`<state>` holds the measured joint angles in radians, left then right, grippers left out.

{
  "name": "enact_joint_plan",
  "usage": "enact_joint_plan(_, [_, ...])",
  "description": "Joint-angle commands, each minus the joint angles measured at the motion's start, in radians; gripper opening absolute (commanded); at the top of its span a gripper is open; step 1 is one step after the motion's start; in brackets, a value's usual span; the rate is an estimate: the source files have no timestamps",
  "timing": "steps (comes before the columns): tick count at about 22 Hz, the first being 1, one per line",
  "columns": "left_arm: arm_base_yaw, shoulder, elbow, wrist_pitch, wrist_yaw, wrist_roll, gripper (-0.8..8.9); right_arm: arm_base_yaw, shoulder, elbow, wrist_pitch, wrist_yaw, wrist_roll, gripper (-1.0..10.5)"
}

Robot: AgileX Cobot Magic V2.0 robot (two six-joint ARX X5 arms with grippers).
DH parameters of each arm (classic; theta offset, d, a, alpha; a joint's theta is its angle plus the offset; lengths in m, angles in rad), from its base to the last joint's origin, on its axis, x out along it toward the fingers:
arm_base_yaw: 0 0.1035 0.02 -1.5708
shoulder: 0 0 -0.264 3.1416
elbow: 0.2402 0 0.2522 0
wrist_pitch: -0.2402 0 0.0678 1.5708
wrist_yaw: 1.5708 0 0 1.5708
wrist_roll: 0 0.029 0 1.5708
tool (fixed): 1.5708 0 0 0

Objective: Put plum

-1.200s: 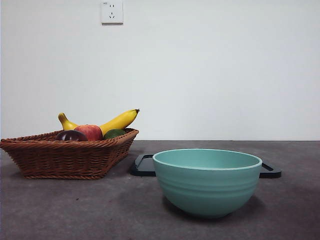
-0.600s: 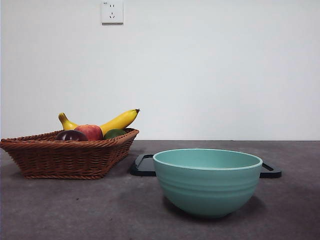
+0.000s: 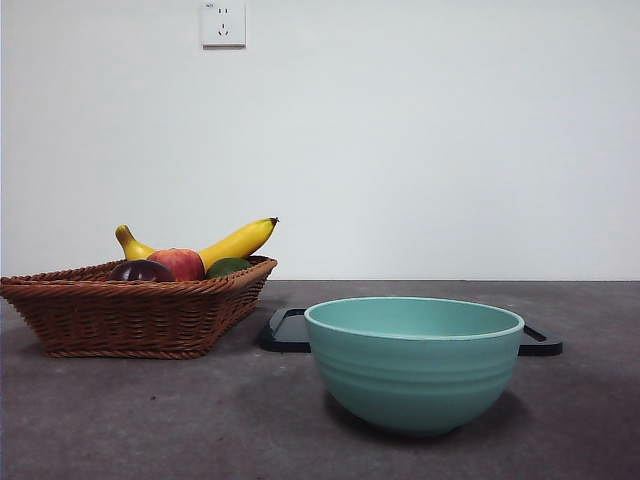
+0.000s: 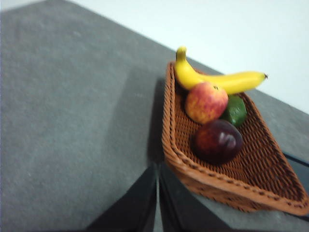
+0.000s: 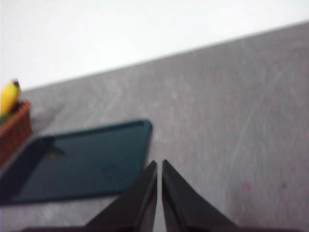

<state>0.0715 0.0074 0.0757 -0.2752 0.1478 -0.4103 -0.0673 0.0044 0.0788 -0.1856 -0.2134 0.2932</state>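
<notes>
The plum (image 4: 218, 140) lies in the wicker basket (image 4: 227, 186), toward the near rim as my left wrist camera sees it, with the red-and-yellow apple (image 4: 206, 102) just beside it, the small green fruit (image 4: 236, 110) beyond that, and the banana (image 4: 212, 79) along the far side. From my left gripper (image 4: 158, 203), the plum is ahead and off to one side, over the basket's rim, so the reach has to clear that woven edge before coming down. The plum is round enough that I see no long axis to line up with; any approach angle should do.

My left jaws are pressed nearly together, holding nothing. My right gripper (image 5: 159, 195) is likewise drawn narrow and empty, hanging over bare table beside the dark tray (image 5: 82, 162). The left arm is plainly the nearer one to the plum.

In the front view the plum (image 3: 141, 270) barely shows above the basket rim, with the green bowl (image 3: 414, 365) standing well apart and the tray behind it.

The only marking is on the wall socket (image 3: 223, 23), too small to read, I think.
</notes>
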Motion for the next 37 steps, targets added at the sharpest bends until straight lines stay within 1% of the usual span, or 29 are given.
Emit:
enact_joint_plan(1, [0.002,0.013,0.052,-0.028,0.006,-0.015,0.09,0.0,0.003,0.064,-0.028,-0.003,0.031,0.1])
enact_joint_plan(6, [0.0,0.068,0.163,-0.073,0.023,-0.022,0.09,0.0,0.047,0.181,-0.126,-0.01,0.028,0.1])
enact_joint_plan(9, [0.0,0.13,0.25,-0.116,0.054,-0.008,0.09,0.0,0.099,0.266,-0.169,-0.047,0.005,0.1])
enact_joint_plan(13, [0.0,0.241,0.369,-0.192,0.115,0.059,0.09,0.0,0.197,0.384,-0.254,-0.079,-0.058,0.1])
enact_joint_plan(18, [-0.001,0.396,0.526,-0.301,0.227,0.163,0.09,0.0,0.354,0.532,-0.379,-0.176,-0.122,0.1])
enact_joint_plan(23, [-0.016,0.52,0.654,-0.398,0.312,0.235,0.09,0.001,0.509,0.678,-0.511,-0.287,-0.192,0.1])
enact_joint_plan(26, [-0.037,0.59,0.719,-0.459,0.351,0.284,0.09,0.014,0.593,0.766,-0.592,-0.32,-0.239,0.1])
enact_joint_plan(30, [-0.069,0.66,0.789,-0.533,0.391,0.323,0.09,0.064,0.686,0.87,-0.694,-0.322,-0.29,0.1])
enact_joint_plan(34, [-0.121,0.739,0.88,-0.653,0.466,0.402,0.09,0.174,0.791,0.972,-0.839,-0.322,-0.358,0.1])
enact_joint_plan(37, [-0.153,0.758,0.901,-0.727,0.505,0.438,0.09,0.264,0.819,0.988,-0.895,-0.322,-0.389,0.1])
